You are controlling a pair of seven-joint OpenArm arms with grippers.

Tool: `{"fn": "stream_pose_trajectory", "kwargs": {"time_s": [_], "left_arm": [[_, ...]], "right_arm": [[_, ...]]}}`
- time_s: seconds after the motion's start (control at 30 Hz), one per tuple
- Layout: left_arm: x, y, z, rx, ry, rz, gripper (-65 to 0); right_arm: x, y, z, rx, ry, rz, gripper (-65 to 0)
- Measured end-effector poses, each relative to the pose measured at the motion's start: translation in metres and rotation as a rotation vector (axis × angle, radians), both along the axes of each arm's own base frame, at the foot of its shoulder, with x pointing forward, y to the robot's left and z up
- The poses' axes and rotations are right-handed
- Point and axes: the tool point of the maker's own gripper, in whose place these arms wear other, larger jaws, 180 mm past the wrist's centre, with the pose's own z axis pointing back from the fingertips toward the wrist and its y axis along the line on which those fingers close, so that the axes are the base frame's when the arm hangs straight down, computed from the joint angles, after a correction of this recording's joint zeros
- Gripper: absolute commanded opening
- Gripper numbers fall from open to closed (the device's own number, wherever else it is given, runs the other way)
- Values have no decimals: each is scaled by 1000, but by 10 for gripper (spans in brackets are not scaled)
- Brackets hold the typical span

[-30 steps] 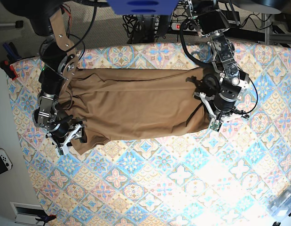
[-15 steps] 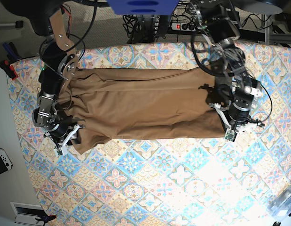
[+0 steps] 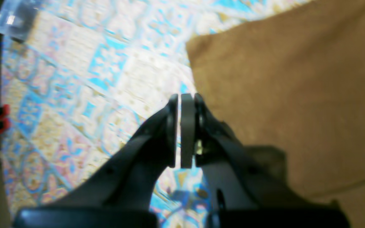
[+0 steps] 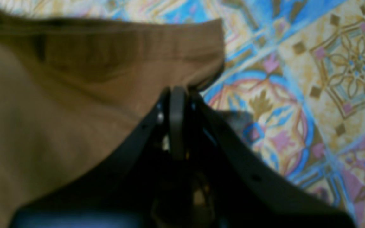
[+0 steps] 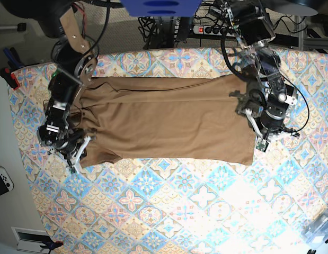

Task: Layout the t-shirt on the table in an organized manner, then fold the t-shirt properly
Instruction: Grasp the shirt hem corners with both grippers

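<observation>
base view: one t-shirt (image 5: 164, 119), one table (image 5: 195, 211), two hands.

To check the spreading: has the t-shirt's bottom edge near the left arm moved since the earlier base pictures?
Yes. The t-shirt hem has shifted toward the base view's right, covering more of the table pattern beside the left gripper.

A robotics lab: a power strip (image 5: 204, 29) and tangled cables (image 5: 162, 25) behind the cloth-covered table (image 5: 169, 211).
</observation>
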Motion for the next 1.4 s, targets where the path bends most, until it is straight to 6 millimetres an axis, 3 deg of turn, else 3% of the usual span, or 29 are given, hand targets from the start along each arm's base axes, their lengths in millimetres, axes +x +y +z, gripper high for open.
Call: {"fn": "stream_pose_trajectory", "kwargs": {"time_s": [0.1,0.17,0.27,0.33,0.43,0.57,0.8,1.03,1.2,1.3,1.33,1.4], "left_arm": [[5,3,4,-2,-20,9,-650],[7,2,-5,-19,3,10,-635],[19,2,-11,-43,23,15,-390],[34,2,-16,-72,29,16,-260],[49,1,-31,-120,70,14,-177],[62,12,-49,-181,131,61,-174],[86,18,-59,-258,163,68,-174],[88,-11,-100,-424,121,10,-174],[103,-13,-106,-540,104,16,-176],[103,-10,-108,-575,92,30,-251],[103,-9,-108,-578,84,31,-301],[102,-6,-109,-568,89,44,-464]], "right_arm": [[-8,1,-1,4,-25,-9,-650],[-8,1,-1,-9,-10,-7,-650],[-8,4,-1,-7,-16,-6,-650],[-8,3,-1,-4,-20,-7,-650],[-9,4,-3,-3,-18,-7,-650],[-12,3,-4,7,-29,-13,-650],[-15,3,-6,13,-40,-18,-650],[-17,3,-7,14,-38,-18,-650],[-17,3,-7,16,-38,-20,-650],[-17,3,-7,17,-40,-20,-650],[-17,3,-7,16,-39,-20,-650],[-17,3,-7,16,-38,-19,-650]]}}
